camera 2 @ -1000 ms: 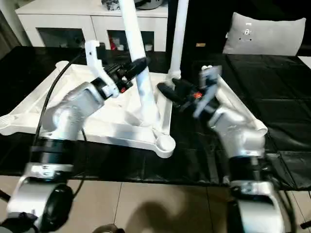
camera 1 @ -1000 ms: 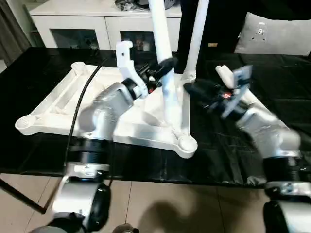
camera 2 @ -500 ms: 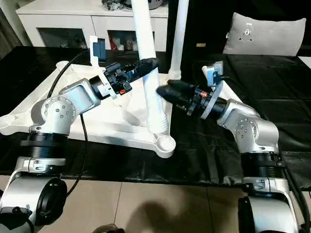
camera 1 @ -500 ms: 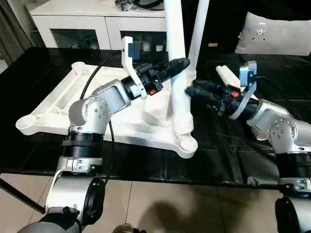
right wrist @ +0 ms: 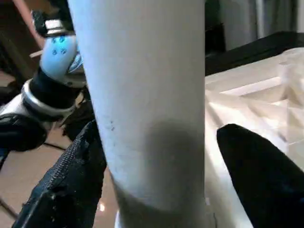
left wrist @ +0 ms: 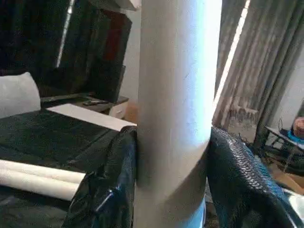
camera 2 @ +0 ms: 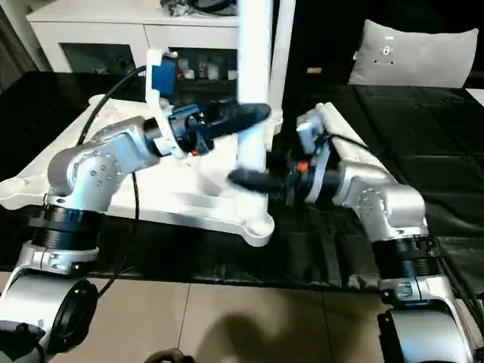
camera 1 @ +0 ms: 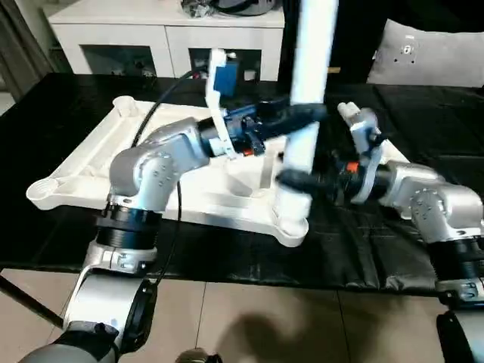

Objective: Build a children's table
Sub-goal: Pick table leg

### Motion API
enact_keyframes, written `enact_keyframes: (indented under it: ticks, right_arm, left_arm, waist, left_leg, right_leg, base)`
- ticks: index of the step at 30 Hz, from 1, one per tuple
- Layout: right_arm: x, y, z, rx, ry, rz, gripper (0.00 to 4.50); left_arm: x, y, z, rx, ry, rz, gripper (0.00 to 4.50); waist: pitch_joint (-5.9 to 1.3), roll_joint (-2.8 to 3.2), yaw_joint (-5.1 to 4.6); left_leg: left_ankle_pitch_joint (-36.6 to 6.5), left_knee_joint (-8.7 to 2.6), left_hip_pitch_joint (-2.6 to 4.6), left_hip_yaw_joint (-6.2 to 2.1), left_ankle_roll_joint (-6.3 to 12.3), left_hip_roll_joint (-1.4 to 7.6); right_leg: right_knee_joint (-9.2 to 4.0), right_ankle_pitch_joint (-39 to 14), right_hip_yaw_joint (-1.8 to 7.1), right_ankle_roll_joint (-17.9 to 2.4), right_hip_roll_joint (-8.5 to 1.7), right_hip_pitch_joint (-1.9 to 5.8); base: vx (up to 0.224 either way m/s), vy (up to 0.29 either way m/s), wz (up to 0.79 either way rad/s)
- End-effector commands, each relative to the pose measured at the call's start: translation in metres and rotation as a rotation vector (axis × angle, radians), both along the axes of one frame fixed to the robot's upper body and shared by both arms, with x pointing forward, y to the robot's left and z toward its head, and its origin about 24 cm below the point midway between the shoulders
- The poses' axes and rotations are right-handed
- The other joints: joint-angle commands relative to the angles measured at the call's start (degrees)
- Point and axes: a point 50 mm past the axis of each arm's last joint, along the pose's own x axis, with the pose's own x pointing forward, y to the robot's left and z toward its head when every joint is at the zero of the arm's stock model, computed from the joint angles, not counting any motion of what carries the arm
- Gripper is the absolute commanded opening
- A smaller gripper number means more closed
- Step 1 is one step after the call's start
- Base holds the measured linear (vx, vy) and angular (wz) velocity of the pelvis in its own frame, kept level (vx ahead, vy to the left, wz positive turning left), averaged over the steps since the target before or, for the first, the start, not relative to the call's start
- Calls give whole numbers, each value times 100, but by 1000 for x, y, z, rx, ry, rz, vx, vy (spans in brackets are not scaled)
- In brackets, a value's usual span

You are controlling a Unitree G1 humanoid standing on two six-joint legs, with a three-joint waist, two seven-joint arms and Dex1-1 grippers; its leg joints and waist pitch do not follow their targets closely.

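The white table top (camera 1: 83,170) lies upside down on a black table, ribbed side up. One white leg (camera 2: 284,45) stands in the far right corner. A second leg (camera 1: 310,68) stands upright over the near right corner socket (camera 1: 291,228); I cannot tell whether it is seated. My left gripper (camera 1: 306,113) is shut on this leg at mid height, its fingers (left wrist: 109,190) pressed to both sides. Lower down, my right gripper (camera 1: 291,179) straddles the same leg, open, with one finger (right wrist: 256,171) standing a little off it. Two loose legs lie behind my right arm.
A white cabinet (camera 1: 151,38) with glass doors stands behind the black table (camera 1: 431,106). A grey cushion (camera 1: 423,53) sits at the back right. The table's front edge runs just below the near socket, with tiled floor (camera 1: 265,318) beneath.
My left gripper has carried the upright leg rightward to the near right corner socket. My right gripper has come in from the right and now straddles the leg's lower part.
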Motion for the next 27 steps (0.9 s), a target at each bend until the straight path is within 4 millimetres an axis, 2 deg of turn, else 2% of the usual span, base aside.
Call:
enact_keyframes:
  ticks: [1, 3, 4, 9, 12, 17, 23, 27]
  right_arm:
    - [1, 4, 7, -22, -41, 33, 384]
    - [1, 4, 6, -24, -41, 46, 384]
    - [1, 5, 6, -25, -41, 50, 367]
    - [0, 5, 6, -28, -45, 64, 339]
    - [1, 3, 5, -33, -52, 65, 300]
    - [0, 3, 4, -46, -54, 72, 264]
    - [0, 3, 2, -60, -54, 73, 208]
    - [1, 5, 2, -54, -52, 74, 195]
  left_arm:
    - [-5, -1, 6, 18, -59, -19, 184]
    - [-6, -2, 5, 25, -64, -21, 184]
    - [-6, -2, 4, 28, -66, -21, 184]
    - [-6, -3, 1, 52, -72, -24, 184]
    - [-5, -4, -1, 65, -71, -14, 184]
    - [-4, -4, -2, 73, -70, -1, 184]
    - [-1, -4, -2, 75, -71, 19, 184]
    - [-1, -3, -2, 73, -69, 29, 183]
  waist:
    - [-440, -126, 20]
    - [-445, -118, 16]
    - [-444, -117, 14]
    - [-445, -121, 18]
    - [-450, -118, 19]
    - [-450, -117, 16]
    - [-450, -141, 18]
    - [-453, -134, 18]
  left_leg:
    - [-709, -358, 72, -117, 333, 336]
    - [-692, -352, 81, -114, 334, 339]
    - [-686, -350, 81, -111, 341, 336]
    - [-670, -348, 78, -111, 355, 330]
    - [-652, -344, 75, -112, 351, 330]
    - [-666, -340, 80, -110, 360, 328]
    - [-634, -334, 72, -104, 376, 317]
    - [-623, -333, 77, -105, 386, 320]
  right_leg:
    - [-429, -1653, 308, -976, -476, 345]
    - [-418, -1576, 311, -1031, -476, 340]
    - [-420, -1553, 311, -1044, -473, 339]
    - [-422, -1595, 312, -1008, -472, 342]
    - [-413, -1546, 312, -1018, -470, 347]
    - [-418, -1529, 307, -1036, -465, 344]
    - [-417, -1569, 307, -1017, -466, 350]
    - [-418, -1561, 307, -1011, -464, 345]
  base:
    - [0, 0, 0]
    - [0, 0, 0]
    - [0, 0, 0]
    - [0, 0, 0]
    - [0, 0, 0]
    - [0, 0, 0]
    - [0, 0, 0]
    - [0, 0, 0]
